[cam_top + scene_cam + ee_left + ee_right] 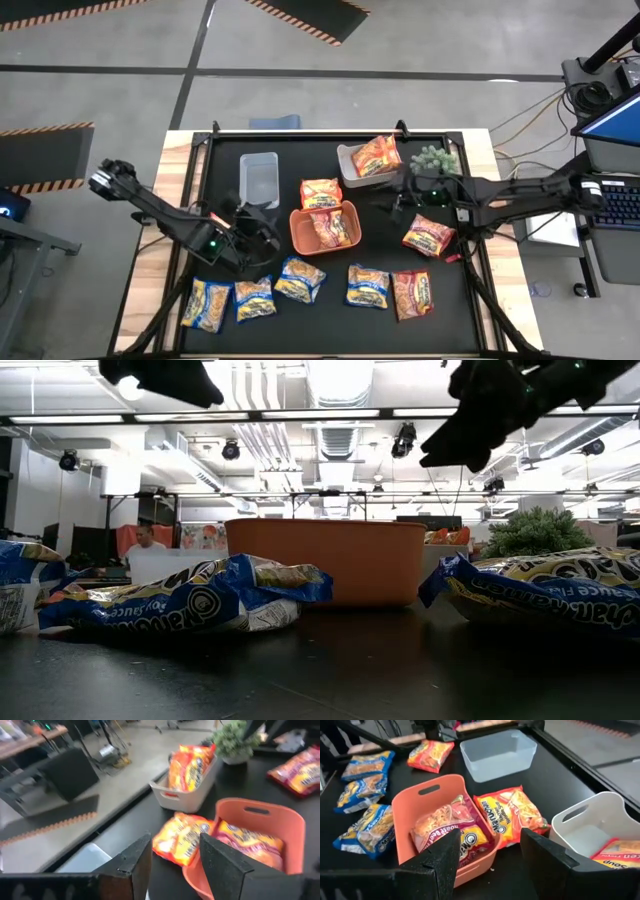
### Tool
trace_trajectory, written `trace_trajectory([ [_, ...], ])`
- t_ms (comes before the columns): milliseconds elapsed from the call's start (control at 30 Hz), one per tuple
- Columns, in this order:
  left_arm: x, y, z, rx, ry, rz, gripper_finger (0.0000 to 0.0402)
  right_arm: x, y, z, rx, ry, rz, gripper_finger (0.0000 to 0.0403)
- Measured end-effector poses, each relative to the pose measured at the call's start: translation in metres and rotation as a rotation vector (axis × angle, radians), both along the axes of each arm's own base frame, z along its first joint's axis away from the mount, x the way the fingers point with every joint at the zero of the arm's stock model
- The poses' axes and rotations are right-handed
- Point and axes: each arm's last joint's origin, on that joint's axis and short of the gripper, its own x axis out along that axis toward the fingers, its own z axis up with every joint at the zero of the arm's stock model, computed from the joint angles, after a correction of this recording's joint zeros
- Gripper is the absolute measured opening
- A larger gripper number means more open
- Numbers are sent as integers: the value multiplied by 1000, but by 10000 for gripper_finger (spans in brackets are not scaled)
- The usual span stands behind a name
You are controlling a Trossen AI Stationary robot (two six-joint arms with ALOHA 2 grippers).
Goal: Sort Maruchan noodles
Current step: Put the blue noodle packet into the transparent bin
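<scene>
Orange packet [512, 817] just beyond right hand [490, 851]

Glossy plastic noodle packets [300, 279] on a smooth black tabletop [320, 310]

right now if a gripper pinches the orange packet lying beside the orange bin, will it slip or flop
The orange noodle packet looks glossy, so the fingers may slide on its film. It lies flat, puffed around a block, so probably it stays fairly stiff and only the crimped ends flop. It looks light, and a hard pinch might crack the noodles.
</scene>
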Motion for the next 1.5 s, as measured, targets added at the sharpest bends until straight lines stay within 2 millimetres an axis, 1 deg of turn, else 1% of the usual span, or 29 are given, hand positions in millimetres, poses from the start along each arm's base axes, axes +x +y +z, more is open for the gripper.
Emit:
trace_trajectory([
  [167, 9, -7, -12, -85, 46, -43, 146, -10, 2, -16, 12, -67, 26, 194],
  [300, 14, -13, -20, -185, 121, -102, 146, -16, 3, -29, 28, -73, 44, 194],
  [433, 21, -20, -18, -304, 177, -166, 146, -20, 4, -42, 30, -55, 43, 194],
  [533, 27, -27, -15, -393, 245, -251, 146, -22, 4, -48, 27, -69, 44, 194],
  [633, 30, -35, -14, -480, 344, -377, 146, -23, 4, -51, 22, -65, 46, 194],
  [733, 29, -39, -14, -569, 411, -444, 146, -23, 4, -51, 16, -72, 49, 194],
  [867, 24, -40, -18, -670, 484, -429, 146, -23, 5, -50, 24, -81, 71, 194],
  [1000, 16, -36, -22, -715, 526, -311, 146, -23, 5, -50, 25, -79, 71, 194],
  [1067, 14, -36, -23, -747, 541, -281, 150, -23, 5, -50, 28, -80, 79, 194],
  [1200, 13, -37, -23, -789, 551, -270, 178, -22, 6, -50, 41, -81, 132, 194],
  [1367, 11, -43, -29, -716, 590, -333, 234, -22, 7, -50, 50, -81, 145, 194],
  [1433, 10, -45, -33, -696, 609, -360, 246, -22, 7, -50, 55, -81, 147, 194],
  [1500, 8, -46, -40, -692, 613, -370, 250, -22, 7, -50, 63, -82, 165, 194],
])
